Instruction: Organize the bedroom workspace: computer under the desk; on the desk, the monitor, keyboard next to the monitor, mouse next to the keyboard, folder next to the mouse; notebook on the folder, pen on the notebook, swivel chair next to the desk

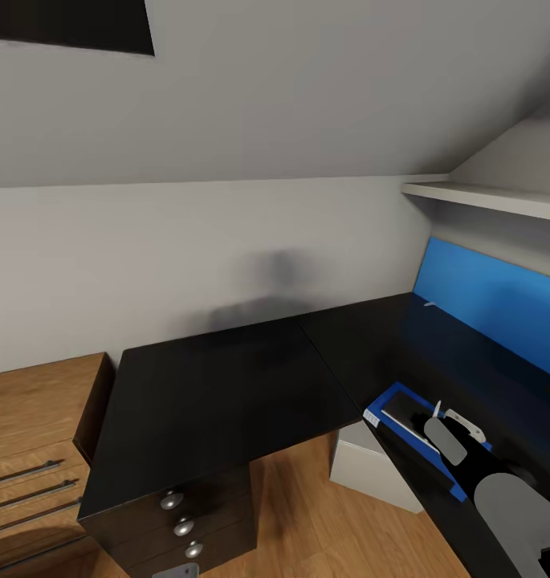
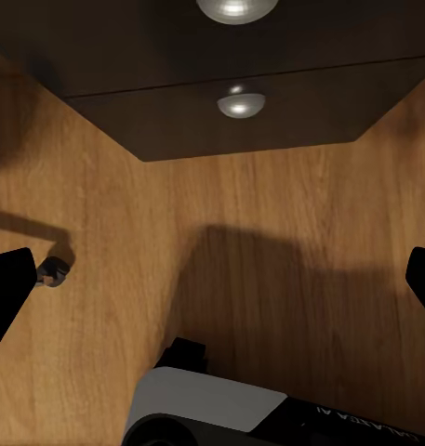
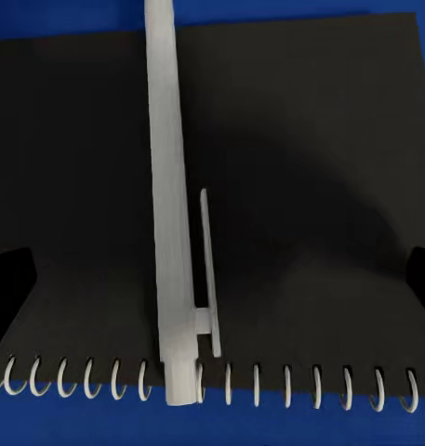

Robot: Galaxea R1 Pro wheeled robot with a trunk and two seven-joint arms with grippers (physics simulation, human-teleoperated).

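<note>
- Desk [image 1: 226, 385]: glossy black L-shaped top against the grey wall, with a black drawer unit [image 1: 182, 526] carrying round metal knobs at the 7 o'clock corner of the head view.
- Folder [image 1: 387, 401]: bright blue, flat on the desk's right wing at about 4 o'clock in the head view, lying at the desk's front edge.
- Notebook [image 3: 296, 186]: dark cover with white spiral binding along one edge, lying on the folder; blue folder margin shows beyond its far edge in the right wrist view.
- Pen [image 3: 170, 204]: white stick with a clip, lying flat on the notebook cover and crossing the spiral binding at one end.
- Right gripper [image 1: 451, 417]: positioned directly above the pen and notebook; both fingertips sit wide apart at the outer edges of the right wrist view, spread and touching nothing.
- Left gripper [image 2: 212, 279]: hangs low over the wooden floor [image 2: 268, 232] in front of the drawer unit; fingertips spread wide, nothing between them.
- Computer [image 1: 371, 466]: light-grey box on the floor under the desk's right wing, at about 5 o'clock in the head view.
- Blue wall panel [image 1: 491, 301]: mounted behind the right wing, below a white shelf [image 1: 483, 197].
- Wooden drawer chest [image 1: 34, 449]: stands just beside the desk at 8 o'clock.
</note>
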